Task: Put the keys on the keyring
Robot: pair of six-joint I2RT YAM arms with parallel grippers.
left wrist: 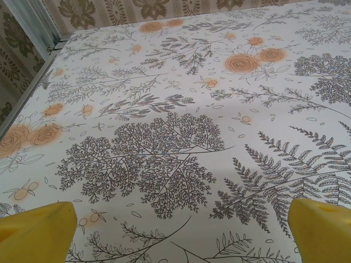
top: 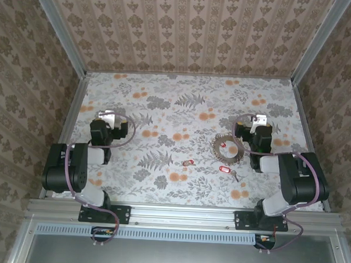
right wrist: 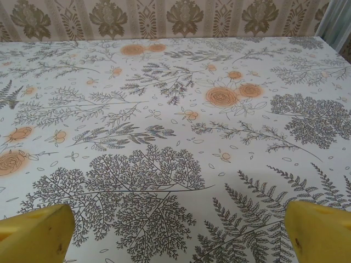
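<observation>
Gear-like grey keyring, red-tagged keys beside; left tool, right tool spread wide, empty

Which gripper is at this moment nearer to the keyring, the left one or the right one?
Right. The right gripper is just beside the keyring, on its right and a little farther back; the left gripper is far off across the table, on its left.

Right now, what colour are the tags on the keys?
Red; the silvery keys' oval plastic tags show best in the top view.
</observation>
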